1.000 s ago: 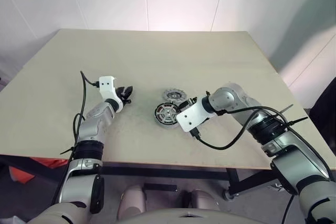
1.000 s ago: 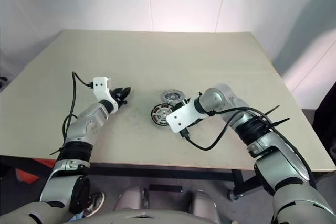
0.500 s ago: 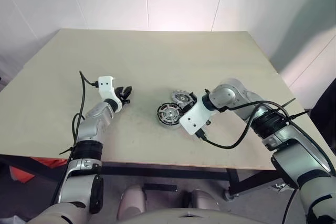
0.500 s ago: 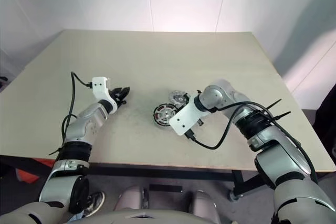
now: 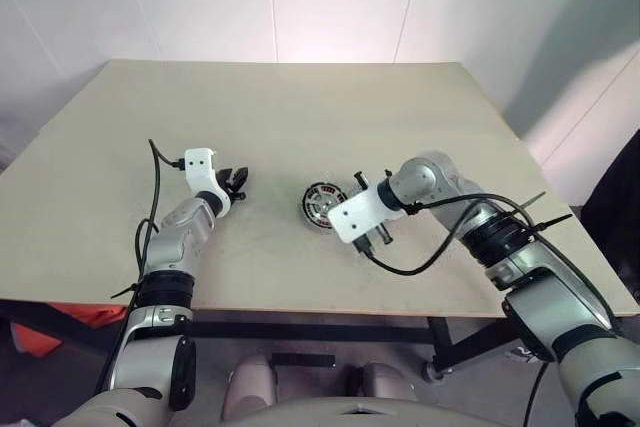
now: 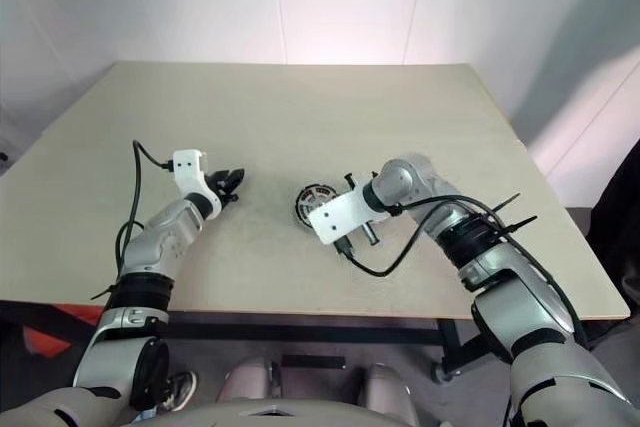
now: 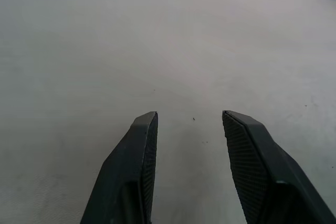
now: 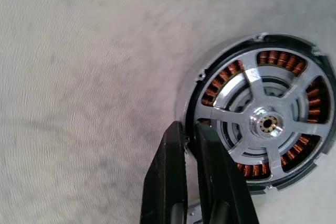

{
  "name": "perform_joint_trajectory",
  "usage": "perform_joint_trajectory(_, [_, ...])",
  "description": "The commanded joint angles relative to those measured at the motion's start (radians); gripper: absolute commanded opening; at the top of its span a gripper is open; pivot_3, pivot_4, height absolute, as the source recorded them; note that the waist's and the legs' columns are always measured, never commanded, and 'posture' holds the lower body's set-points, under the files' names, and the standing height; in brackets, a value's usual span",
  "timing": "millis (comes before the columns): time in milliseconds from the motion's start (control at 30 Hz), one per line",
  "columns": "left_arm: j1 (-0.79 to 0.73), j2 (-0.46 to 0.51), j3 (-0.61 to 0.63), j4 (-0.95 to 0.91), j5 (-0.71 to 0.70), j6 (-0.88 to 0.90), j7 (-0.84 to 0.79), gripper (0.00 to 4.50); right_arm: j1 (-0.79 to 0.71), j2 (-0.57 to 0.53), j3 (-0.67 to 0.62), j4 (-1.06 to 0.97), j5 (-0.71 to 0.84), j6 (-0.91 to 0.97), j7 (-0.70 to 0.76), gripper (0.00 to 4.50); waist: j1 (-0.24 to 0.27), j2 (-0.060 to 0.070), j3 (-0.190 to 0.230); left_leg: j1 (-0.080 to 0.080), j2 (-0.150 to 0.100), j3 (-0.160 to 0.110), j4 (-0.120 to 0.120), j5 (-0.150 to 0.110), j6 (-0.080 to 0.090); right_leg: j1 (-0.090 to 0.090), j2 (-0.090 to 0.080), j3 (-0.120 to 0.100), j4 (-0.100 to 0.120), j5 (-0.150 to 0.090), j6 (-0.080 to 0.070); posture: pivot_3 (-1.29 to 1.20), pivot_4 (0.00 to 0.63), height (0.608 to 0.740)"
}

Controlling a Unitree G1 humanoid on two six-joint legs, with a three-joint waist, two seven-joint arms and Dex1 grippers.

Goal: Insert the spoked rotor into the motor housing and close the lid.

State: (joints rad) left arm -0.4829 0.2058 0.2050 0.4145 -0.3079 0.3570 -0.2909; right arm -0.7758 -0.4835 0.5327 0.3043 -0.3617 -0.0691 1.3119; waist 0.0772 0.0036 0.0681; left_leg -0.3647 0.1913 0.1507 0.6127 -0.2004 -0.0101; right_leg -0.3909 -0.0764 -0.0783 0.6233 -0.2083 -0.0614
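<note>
1. While the right arm works, the left pincer (image 7: 189, 116) hangs spread over bare table (image 5: 300, 107) at 9 o'clock of the housing (image 5: 320, 205), likely parked clear.
2. Inside that housing the rotor (image 8: 247, 77) already sits, spokes over the copper windings.
3. At 4 o'clock, the right pincer (image 8: 188, 127) has its fingers pressed nearly together by the housing rim, perhaps going for the lid; nothing visibly held.
4. Half a second ago the lid lay open at 1 o'clock of the housing; now that spot is bare, the lid likely hidden under the right wrist.
</note>
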Motion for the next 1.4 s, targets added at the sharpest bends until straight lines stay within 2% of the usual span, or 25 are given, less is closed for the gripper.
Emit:
perform_joint_trajectory(33, [-0.007,0.003,0.007,-0.037,-0.004,-0.016,-0.001,2.09,-0.023,0.032,-0.039,-0.068,0.029,0.128,-0.020,0.00,-0.005,0.000,0.000,0.000,0.000,0.000,0.000,0.000,0.000,0.000,0.000,0.000,0.000,0.000,0.000,0.00,0.000,0.740])
perform_joint_trajectory(167, [-0.005,0.004,0.006,-0.039,-0.002,-0.017,-0.002,2.09,-0.025,0.041,-0.028,-0.082,0.025,0.151,-0.040,0.00,-0.007,0.000,0.000,-0.001,0.000,0.000,-0.001,0.000,0.000,-0.001,0.000,0.000,0.000,0.000,0.000,0.00,0.000,0.740])
perform_joint_trajectory(433, [-0.001,0.010,0.011,-0.038,-0.002,-0.018,-0.001,2.09,-0.021,0.042,-0.018,-0.102,0.054,0.083,-0.035,0.00,-0.005,0.000,0.000,-0.007,0.000,0.000,-0.001,0.000,0.000,-0.007,0.000,0.000,-0.001,0.000,-0.001,0.00,0.000,0.740])
perform_joint_trajectory(467, [-0.002,0.010,0.011,-0.037,-0.001,-0.019,0.000,2.09,-0.021,0.041,-0.023,-0.108,0.059,0.073,-0.039,0.68,-0.005,0.000,0.000,-0.008,0.000,0.000,-0.001,0.000,0.000,-0.008,0.000,0.000,-0.001,0.000,-0.001,0.00,0.000,0.740])
perform_joint_trajectory(500, [-0.002,0.009,0.011,-0.036,-0.001,-0.019,0.001,2.09,-0.019,0.039,-0.028,-0.120,0.065,0.067,-0.041,0.82,-0.005,0.000,0.000,-0.009,0.000,0.000,-0.001,0.000,0.000,-0.009,0.000,0.000,-0.001,0.000,-0.001,0.00,0.000,0.740])
perform_joint_trajectory(567, [-0.003,0.007,0.009,-0.035,-0.001,-0.019,0.002,2.09,-0.013,0.032,-0.043,-0.156,0.090,0.072,-0.035,1.41,-0.004,0.000,0.000,-0.009,0.000,0.000,-0.001,0.000,0.000,-0.009,0.000,0.000,-0.001,0.000,-0.001,0.00,0.000,0.740])
perform_joint_trajectory(733, [-0.019,0.002,-0.002,-0.014,0.002,-0.023,-0.011,2.09,0.021,-0.006,-0.112,-0.292,0.157,0.175,-0.046,1.41,0.001,0.000,0.000,-0.008,0.000,0.000,-0.001,0.000,0.000,-0.008,0.000,0.000,-0.001,0.000,-0.001,0.00,0.000,0.740])
perform_joint_trajectory(867, [-0.041,-0.005,-0.013,0.007,0.001,-0.023,-0.029,2.09,0.052,0.023,-0.239,-0.394,0.210,0.479,-0.153,1.41,0.012,0.000,0.000,-0.006,-0.001,0.000,-0.001,0.000,0.000,-0.005,0.000,0.000,-0.001,0.000,-0.001,0.00,0.000,0.740])
perform_joint_trajectory(1067, [-0.061,-0.027,-0.033,0.047,0.014,-0.042,-0.038,2.09,0.173,0.066,-0.534,-0.589,0.369,1.195,-0.304,1.41,0.025,0.000,0.000,-0.002,-0.001,0.000,-0.003,0.000,0.000,-0.001,0.000,0.000,-0.004,0.000,-0.001,0.00,0.000,0.740])
perform_joint_trajectory(1233, [-0.087,-0.056,-0.062,0.086,0.020,-0.051,-0.057,2.09,0.242,0.112,-0.800,-0.759,0.515,1.624,-0.345,1.41,0.034,0.000,0.000,-0.002,-0.002,0.000,-0.007,0.001,-0.001,-0.001,0.000,0.000,-0.007,0.001,0.000,0.00,0.000,0.740])
perform_joint_trajectory(1333, [-0.102,-0.065,-0.081,0.102,0.029,-0.054,-0.080,2.09,0.282,0.179,-0.965,-0.786,0.623,1.684,-0.389,2.02,0.037,0.001,0.000,0.001,-0.002,0.000,-0.011,0.005,-0.008,-0.001,0.000,0.000,-0.007,0.000,0.001,0.00,0.000,0.740])
perform_joint_trajectory(1400, [-0.121,-0.064,-0.082,0.122,0.029,-0.055,-0.086,2.09,0.320,0.227,-1.048,-0.781,0.691,1.684,-0.456,2.66,0.043,0.001,0.000,0.005,-0.002,0.000,-0.016,0.007,-0.012,0.001,0.000,0.000,-0.008,-0.004,0.008,0.00,0.000,0.740])
